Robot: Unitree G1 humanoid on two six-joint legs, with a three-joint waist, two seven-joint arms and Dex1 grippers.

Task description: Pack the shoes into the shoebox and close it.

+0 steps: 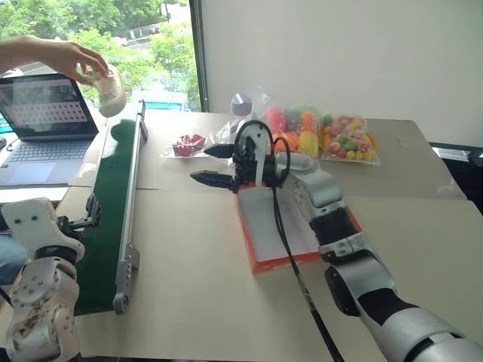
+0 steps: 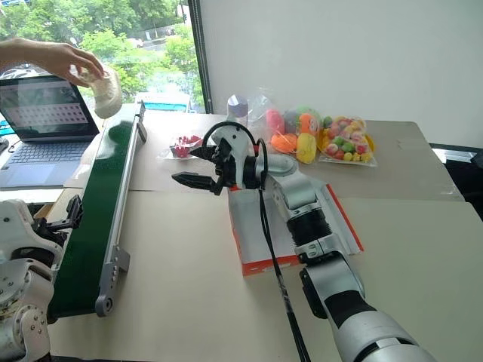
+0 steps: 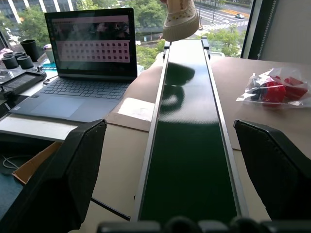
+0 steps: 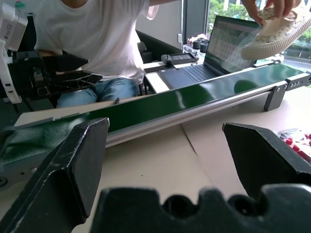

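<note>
Both hands, left (image 3: 170,160) and right (image 1: 219,166), are gaping empty while a person's hand (image 1: 64,56) is lowering one cream dotted sneaker (image 1: 110,92) onto the long green tray (image 1: 106,219), leaving the flat red-orange cardboard shoebox (image 1: 268,230) unpacked.

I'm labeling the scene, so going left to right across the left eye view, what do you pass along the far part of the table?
Laptop → shoe in a person's hand → green conveyor → bag of red items → right tool → bags of colorful toys.
</note>
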